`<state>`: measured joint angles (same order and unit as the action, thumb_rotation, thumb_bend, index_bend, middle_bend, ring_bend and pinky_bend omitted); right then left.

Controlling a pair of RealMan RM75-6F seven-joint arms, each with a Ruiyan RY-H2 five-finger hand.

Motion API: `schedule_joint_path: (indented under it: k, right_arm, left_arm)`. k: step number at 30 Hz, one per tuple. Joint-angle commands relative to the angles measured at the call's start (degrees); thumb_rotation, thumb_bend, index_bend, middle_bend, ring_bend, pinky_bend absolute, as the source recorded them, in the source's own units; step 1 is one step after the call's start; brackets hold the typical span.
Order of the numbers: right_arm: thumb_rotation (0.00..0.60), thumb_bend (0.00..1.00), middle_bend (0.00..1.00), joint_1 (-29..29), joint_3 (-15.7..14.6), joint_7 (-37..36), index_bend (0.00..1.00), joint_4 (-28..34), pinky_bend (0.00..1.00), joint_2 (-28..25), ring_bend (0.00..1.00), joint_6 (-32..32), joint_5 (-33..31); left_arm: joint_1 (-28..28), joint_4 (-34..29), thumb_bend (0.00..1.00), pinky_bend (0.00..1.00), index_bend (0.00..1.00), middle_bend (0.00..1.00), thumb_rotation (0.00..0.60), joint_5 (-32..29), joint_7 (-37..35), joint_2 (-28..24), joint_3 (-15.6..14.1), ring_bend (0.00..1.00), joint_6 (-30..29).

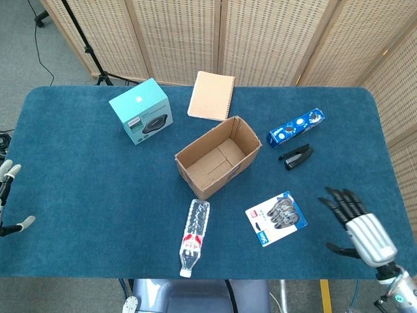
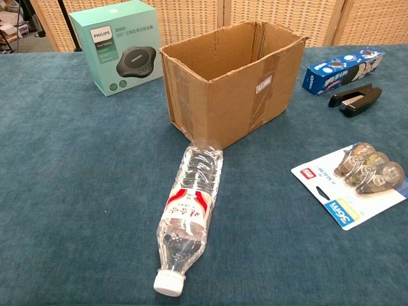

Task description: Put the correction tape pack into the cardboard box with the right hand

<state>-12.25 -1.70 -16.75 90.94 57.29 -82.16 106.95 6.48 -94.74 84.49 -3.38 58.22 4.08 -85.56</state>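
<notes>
The correction tape pack lies flat on the blue table, a white and blue card with clear tape rollers. The open cardboard box stands behind it to the left, its inside bare. My right hand hovers open to the right of the pack, fingers spread, apart from it; only the head view shows this hand. My left hand sits at the far left table edge with fingers apart and nothing in it.
A clear water bottle lies in front of the box. A black stapler and a blue snack box lie to the box's right. A teal product box and a notebook sit at the back.
</notes>
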Motion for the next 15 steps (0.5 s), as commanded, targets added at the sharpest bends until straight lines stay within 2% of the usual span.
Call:
schedule_joint_path:
  k: [1, 8, 15]
  right_arm:
    - [0.600, 0.00, 0.01, -7.6, -1.7, -0.3, 0.16, -1.6, 0.00, -1.5, 0.00, 8.0, 6.0]
    - [0.600, 0.00, 0.03, -16.1, 0.8, 6.8, 0.19, 1.5, 0.00, 0.7, 0.00, 21.7, 2.9]
    - [0.600, 0.00, 0.03, -19.8, 3.4, 16.9, 0.19, 2.7, 0.00, 3.7, 0.00, 30.4, -3.4]
  left_arm:
    - [0.0, -0.2, 0.00, 0.00, 0.00, 0.00, 0.600, -0.2, 0.1, 0.0, 0.1, 0.00, 0.1]
    - [-0.3, -0.5, 0.00, 0.00, 0.00, 0.00, 0.600, -0.6, -0.2, -0.3, 0.1, 0.00, 0.0]
    - [0.0, -0.6, 0.00, 0.00, 0.00, 0.00, 0.600, -1.1, -0.4, -0.6, 0.2, 0.00, 0.9]
